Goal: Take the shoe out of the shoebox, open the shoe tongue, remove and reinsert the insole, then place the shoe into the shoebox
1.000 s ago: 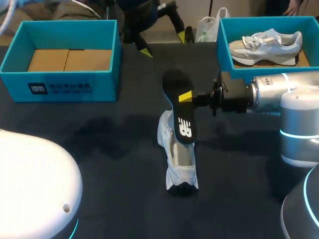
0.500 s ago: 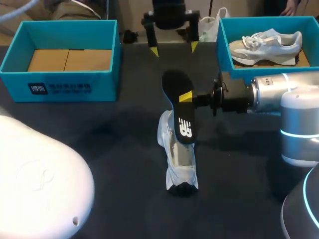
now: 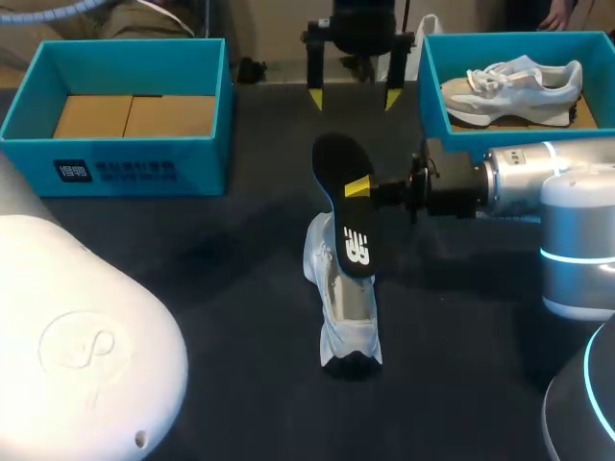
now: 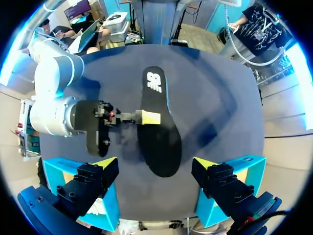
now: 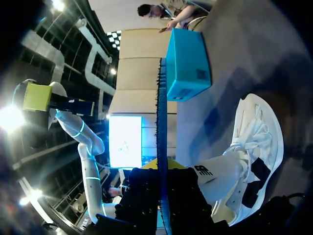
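Head view: the right pincer point(image 3: 357, 187) is clamped on one long edge of the black insole point(image 3: 344, 206), near its middle, and holds it slanted above the white shoe point(image 3: 344, 317). The shoe stands alone on the tabletop point(image 3: 192, 279), between the two blue boxes. The insole's lower end overlaps the shoe's opening; whether it touches cannot be told. A one-sided pinch like this is the weak point, I judge: pressed down, the insole could pivot in the grip, or buckle and catch on the tongue. Nothing steadies the shoe, so a push might slide or tip it. The left pincer point(image 3: 353, 98) hangs wide and empty beyond the insole's far end, well apart from the shoe. The right shoebox point(image 3: 430, 91) carries a second shoe point(image 3: 514, 84); the left shoebox point(image 3: 115, 158) has none.

Left wrist view: the insole lies ahead of the spread fingers, the right arm's yellow tip on its edge. Coming straight down risks knocking the insole out of that hold.

Right wrist view: the insole runs edge-on between the fingers, the shoe just beside it. Little pad area bears on it, so slipping looks likely.
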